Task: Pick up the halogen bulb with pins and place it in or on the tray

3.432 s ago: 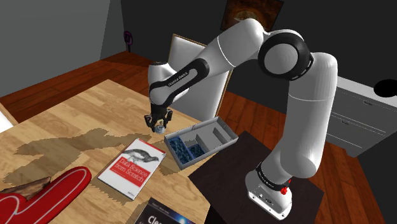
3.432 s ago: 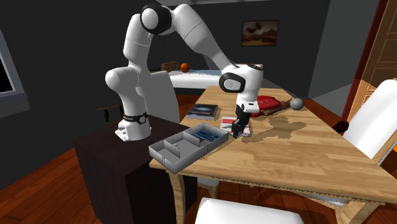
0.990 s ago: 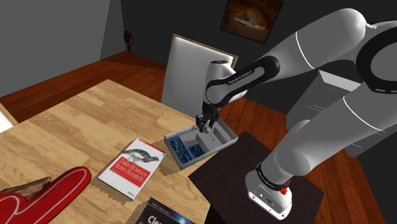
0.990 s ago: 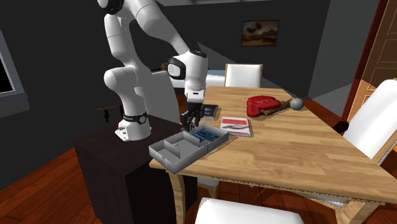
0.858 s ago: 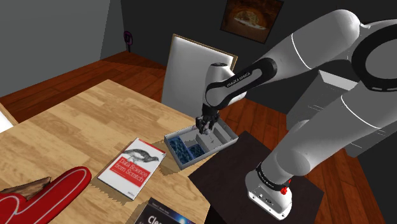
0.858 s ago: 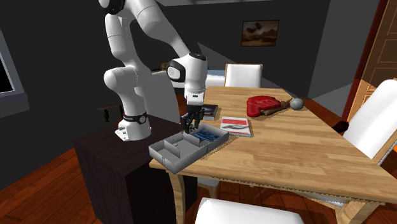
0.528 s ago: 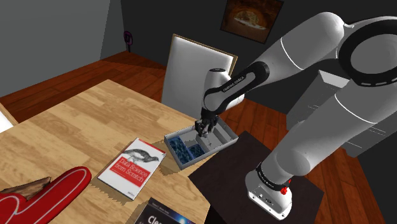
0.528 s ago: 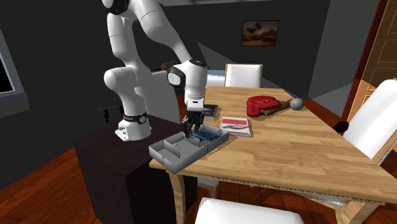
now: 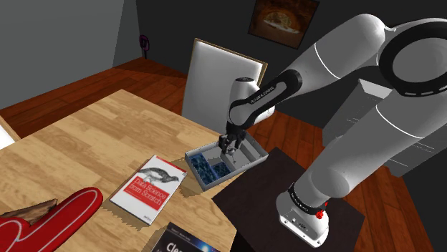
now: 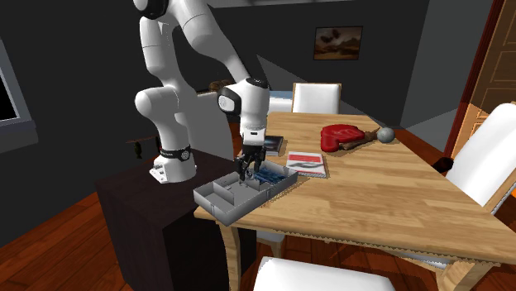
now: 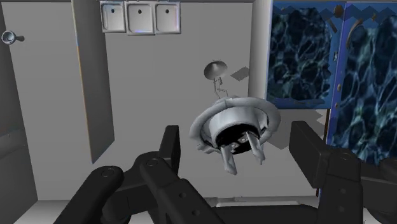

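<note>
The halogen bulb (image 11: pixel 235 121), a silver reflector with two pins pointing toward the hand, lies between my fingertips over the grey tray's floor (image 11: pixel 159 95). Both black fingers (image 11: pixel 170 145) stand apart from it, with a gap on each side, so the gripper (image 11: pixel 238 149) is open and holds nothing. The shoulder view has the gripper (image 9: pixel 228 147) pointing down, low inside the tray's (image 9: pixel 259 159) middle compartment. From the second exterior view the gripper (image 10: pixel 246 172) hangs over the same tray (image 10: pixel 211 203) at the table's corner by the stand.
A compartment lined in blue pattern (image 9: pixel 209 169) adjoins the bulb's compartment. A white-and-red book (image 9: pixel 149 187), a red object (image 9: pixel 50 222) and a dark book (image 9: pixel 188 242) lie on the wooden table (image 9: pixel 86 136). A white chair (image 9: pixel 215 79) stands behind the tray, the dark stand (image 9: pixel 286 207) beside it.
The arm has swung from the table beside the book over to the tray, then sunk a little lower into the middle compartment over the last second.
</note>
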Action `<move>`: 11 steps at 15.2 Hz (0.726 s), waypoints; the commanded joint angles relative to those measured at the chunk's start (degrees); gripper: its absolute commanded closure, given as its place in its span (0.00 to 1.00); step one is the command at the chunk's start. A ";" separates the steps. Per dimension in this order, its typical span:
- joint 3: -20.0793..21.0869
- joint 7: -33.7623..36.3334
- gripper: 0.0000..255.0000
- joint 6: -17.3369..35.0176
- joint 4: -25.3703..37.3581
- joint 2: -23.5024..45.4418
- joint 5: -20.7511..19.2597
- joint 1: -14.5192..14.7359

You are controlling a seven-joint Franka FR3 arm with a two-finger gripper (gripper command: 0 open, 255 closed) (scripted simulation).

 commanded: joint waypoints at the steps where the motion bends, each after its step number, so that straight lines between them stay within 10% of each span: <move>1: 0.00 0.00 0.00 0.00 0.00 0.00 0.00 0.00; 11: -0.50 0.50 0.00 -9.36 2.63 -6.71 -1.02 -0.53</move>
